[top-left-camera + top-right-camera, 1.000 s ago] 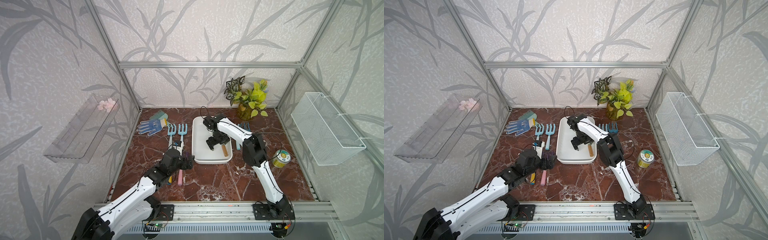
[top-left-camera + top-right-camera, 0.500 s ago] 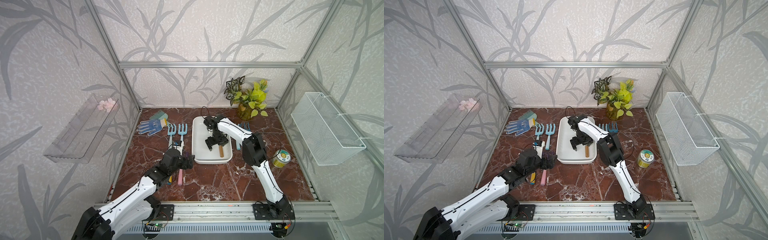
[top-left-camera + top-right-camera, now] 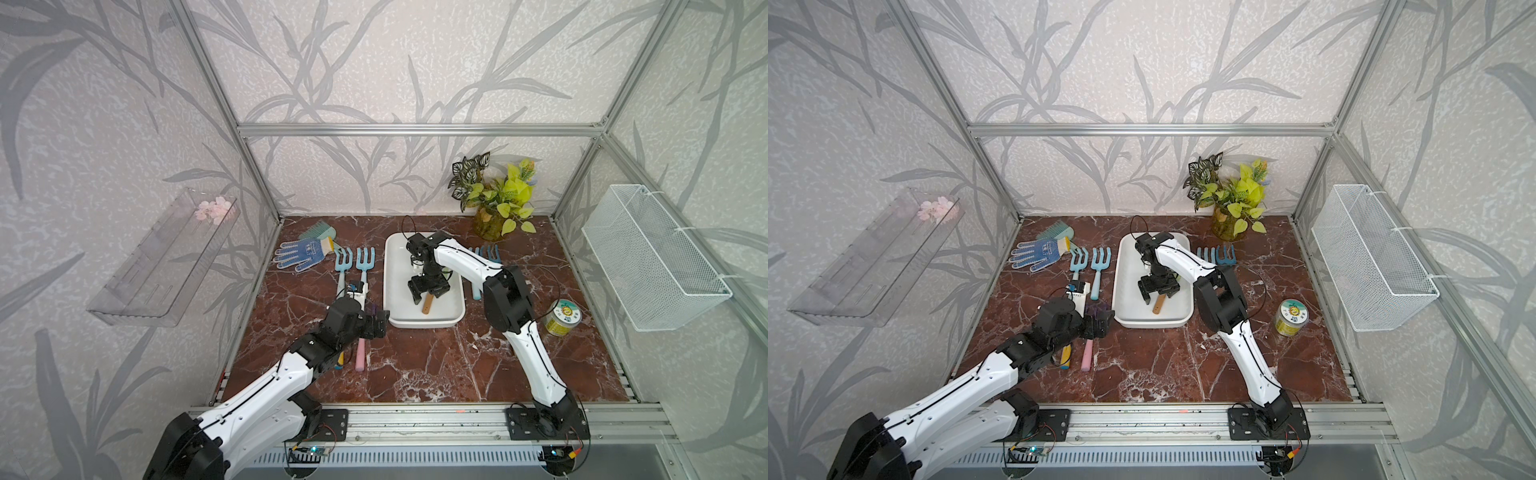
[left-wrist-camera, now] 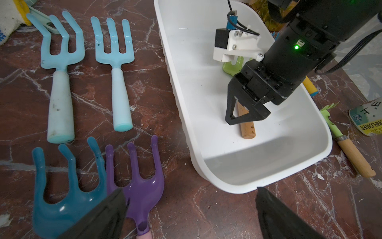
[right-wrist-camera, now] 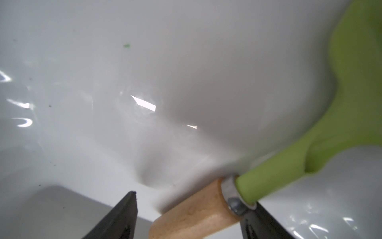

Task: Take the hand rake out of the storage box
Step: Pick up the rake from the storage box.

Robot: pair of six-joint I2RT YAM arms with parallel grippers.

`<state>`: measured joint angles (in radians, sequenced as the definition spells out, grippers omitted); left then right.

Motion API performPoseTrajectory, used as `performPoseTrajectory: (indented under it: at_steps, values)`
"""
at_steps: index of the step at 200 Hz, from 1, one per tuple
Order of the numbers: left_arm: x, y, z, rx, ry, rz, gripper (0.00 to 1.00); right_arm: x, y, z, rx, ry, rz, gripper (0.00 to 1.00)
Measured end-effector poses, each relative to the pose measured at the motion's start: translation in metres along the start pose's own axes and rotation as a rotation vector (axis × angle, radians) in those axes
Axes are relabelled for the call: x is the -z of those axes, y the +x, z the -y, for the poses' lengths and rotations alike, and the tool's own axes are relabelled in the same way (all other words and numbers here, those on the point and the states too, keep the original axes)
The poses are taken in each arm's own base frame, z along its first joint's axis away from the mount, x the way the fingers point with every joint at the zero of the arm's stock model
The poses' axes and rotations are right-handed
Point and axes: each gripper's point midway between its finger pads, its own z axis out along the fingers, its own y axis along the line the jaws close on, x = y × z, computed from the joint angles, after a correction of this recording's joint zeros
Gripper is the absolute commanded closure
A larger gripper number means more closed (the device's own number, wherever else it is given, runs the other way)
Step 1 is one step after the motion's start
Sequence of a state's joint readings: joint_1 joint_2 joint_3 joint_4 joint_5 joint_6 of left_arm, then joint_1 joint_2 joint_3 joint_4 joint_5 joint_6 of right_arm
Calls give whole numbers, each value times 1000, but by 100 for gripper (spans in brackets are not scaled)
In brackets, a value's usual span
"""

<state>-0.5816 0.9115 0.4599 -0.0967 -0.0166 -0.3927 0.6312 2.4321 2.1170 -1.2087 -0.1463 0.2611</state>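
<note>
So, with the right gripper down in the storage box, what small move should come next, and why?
Probably close the right gripper on the hand rake's wooden handle. Its jaws straddle the handle inside the storage box; one finger sits against it by the metal collar, the other stands clear with a gap, so nothing is gripped yet.

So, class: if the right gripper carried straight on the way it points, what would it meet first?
The right gripper points down into the box; it would likely first meet the wooden handle of the rake, lying between its open jaws, then the floor.
</note>
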Motion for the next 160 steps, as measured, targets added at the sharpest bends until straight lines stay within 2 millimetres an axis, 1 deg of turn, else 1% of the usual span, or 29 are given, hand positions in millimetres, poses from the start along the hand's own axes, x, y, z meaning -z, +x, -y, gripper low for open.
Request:
performPoseTrajectory:
  at_steps: [16,48,57,63,81,100,113,125,131,141,145,150,160]
  values:
    - [0,0,0,0,0,0,2,0,0,1,0,9,3,41]
    - [0,0,0,0,0,0,2,0,-1,2,10,17,8,51]
    - [0,0,0,0,0,0,2,0,-1,1,16,21,9,54]
    - [0,0,0,0,0,0,2,-1,-1,1,23,24,10,58]
    - [0,0,0,0,0,0,2,-1,0,-2,47,35,12,64]
    - [0,0,0,0,0,0,2,-2,1,-5,76,47,14,65]
    - [0,0,0,0,0,0,2,-2,1,-7,93,59,16,68]
    - [0,0,0,0,0,0,2,-1,1,-8,107,69,21,68]
    - [0,0,0,0,0,0,2,-1,1,-8,115,73,24,66]
    - [0,0,0,0,0,0,2,1,1,-7,117,80,28,56]
    - [0,0,0,0,0,0,2,1,1,-7,126,83,30,48]
    - [0,0,0,0,-1,-1,2,1,1,-7,130,85,32,42]
    - [-1,1,0,0,-1,-3,2,3,1,-6,135,91,41,37]
